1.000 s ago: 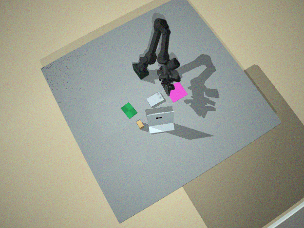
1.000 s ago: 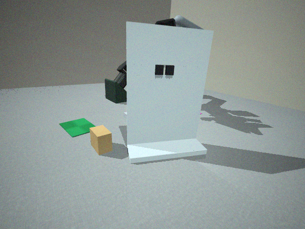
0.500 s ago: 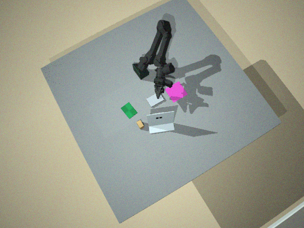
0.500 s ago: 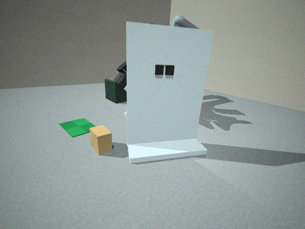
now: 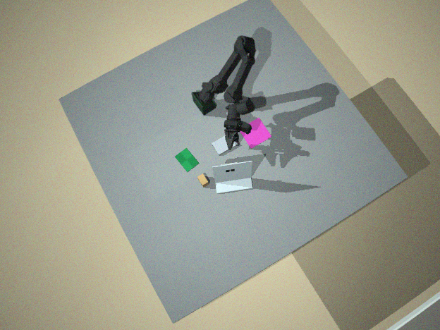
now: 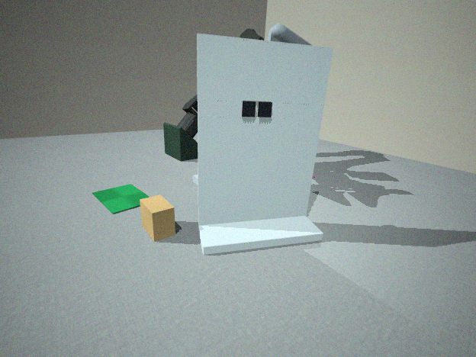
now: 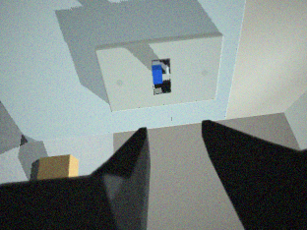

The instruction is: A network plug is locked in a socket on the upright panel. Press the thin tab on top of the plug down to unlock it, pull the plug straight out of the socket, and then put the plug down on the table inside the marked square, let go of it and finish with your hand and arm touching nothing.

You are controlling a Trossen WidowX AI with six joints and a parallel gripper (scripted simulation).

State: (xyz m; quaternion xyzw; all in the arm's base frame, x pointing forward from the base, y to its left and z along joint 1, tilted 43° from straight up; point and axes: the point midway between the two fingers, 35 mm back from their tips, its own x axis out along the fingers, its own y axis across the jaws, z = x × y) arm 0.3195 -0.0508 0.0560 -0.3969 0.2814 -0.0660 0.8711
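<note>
Overhead, claw point(image 5: 233, 144) partly open, holding nothing, aimed at upright panel point(image 5: 233, 171), blue plug point(image 7: 157, 75) seated in socket point(image 7: 161, 77).

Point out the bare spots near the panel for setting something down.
Open table lies in front of the panel, beyond its base. Behind the panel it is crowded: claw, white pad and pink square. The block and green square fill one side.

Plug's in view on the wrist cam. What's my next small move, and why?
Probably ease the gripper forward toward the plug. The blue plug sits in the panel socket, well ahead of the part-open, empty fingers, so the tab is out of reach.
</note>
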